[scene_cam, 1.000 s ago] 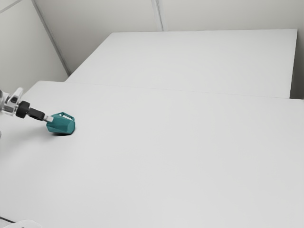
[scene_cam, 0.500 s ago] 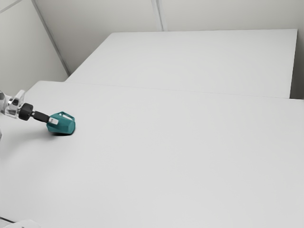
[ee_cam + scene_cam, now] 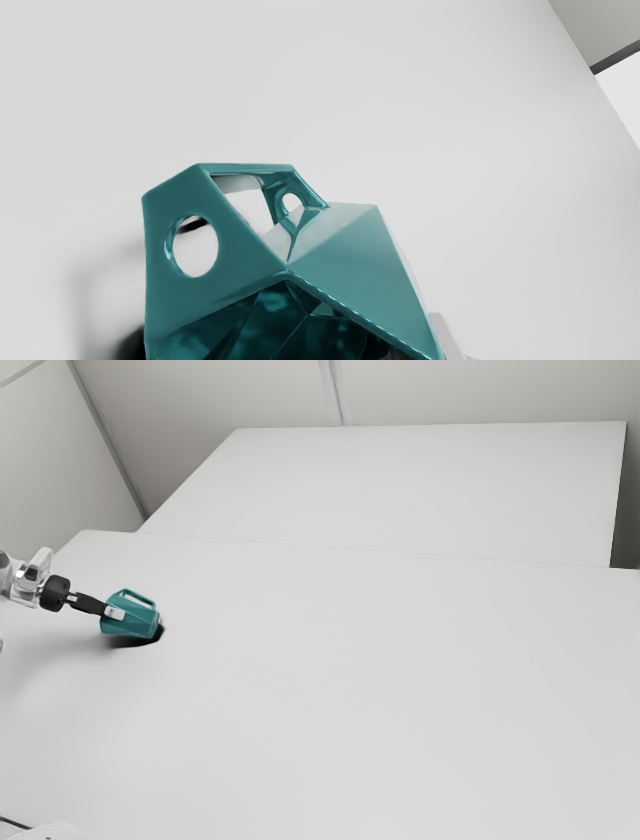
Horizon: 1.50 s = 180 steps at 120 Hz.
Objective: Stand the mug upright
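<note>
My fingers point(image 3: 115, 614) grip the tilted mug point(image 3: 142, 626) by its wall. The wrist view cuts off part of its mouth.

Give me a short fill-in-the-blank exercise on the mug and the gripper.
Teal or red: the mug is ____.
Upright or tilted: it stands ____.
The gripper reaches in from the exterior view's ____.
In the wrist view, an oval hole pierces the mug's looped ____.

Missing words: teal; tilted; left; handle.
</note>
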{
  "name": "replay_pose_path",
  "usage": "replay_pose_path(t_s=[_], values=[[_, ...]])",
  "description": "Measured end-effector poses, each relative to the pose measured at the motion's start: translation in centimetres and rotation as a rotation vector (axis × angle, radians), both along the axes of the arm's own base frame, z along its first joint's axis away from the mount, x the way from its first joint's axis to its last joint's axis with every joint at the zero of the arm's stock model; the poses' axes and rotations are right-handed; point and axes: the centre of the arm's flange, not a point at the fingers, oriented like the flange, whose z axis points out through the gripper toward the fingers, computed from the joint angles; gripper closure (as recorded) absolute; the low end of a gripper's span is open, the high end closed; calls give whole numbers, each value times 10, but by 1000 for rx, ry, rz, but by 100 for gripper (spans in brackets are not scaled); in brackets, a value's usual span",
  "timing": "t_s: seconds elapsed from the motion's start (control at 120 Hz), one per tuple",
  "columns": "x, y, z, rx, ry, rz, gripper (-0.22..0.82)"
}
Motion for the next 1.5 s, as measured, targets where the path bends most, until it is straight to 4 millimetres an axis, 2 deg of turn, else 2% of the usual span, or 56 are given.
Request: replay_pose_path(t_s=[0.158,0.308,0.367,0.642,0.883,1.0,1.117,1.3,1.5], values=[[1,0,7,0,-18,2,77],[5,-7,19,19,-27,-11,78],[8,-16,27,33,-30,-21,78],[15,-99,79,201,-27,-85,78],[16,-196,100,436,7,-161,78],[21,-254,109,586,20,-235,78],[25,-296,106,699,47,-261,78],[29,-342,104,787,65,-215,78],[21,-386,100,838,104,-143,78]])
